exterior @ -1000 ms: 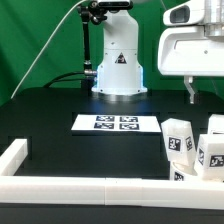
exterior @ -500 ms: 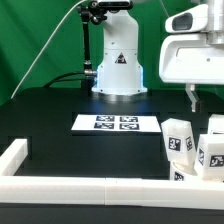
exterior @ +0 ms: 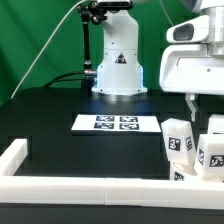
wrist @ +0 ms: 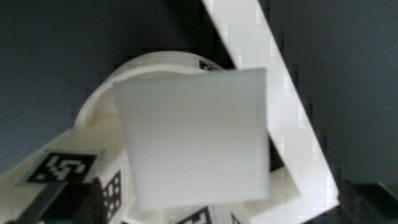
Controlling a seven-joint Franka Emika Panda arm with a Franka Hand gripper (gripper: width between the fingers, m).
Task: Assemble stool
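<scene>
Exterior view: gripper hangs wide open, holding nothing, above upright legs by the rail.

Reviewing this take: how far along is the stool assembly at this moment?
Done: nothing looks joined. The stool legs stand loose and upright at the exterior view's right, near the border rail. The seat shows partly in that view.
In hand: nothing. The gripper hangs open above the legs.
Left: apparently all of it, starting with a first grasp. The wrist view is blocked by a blurred white part close up.
</scene>
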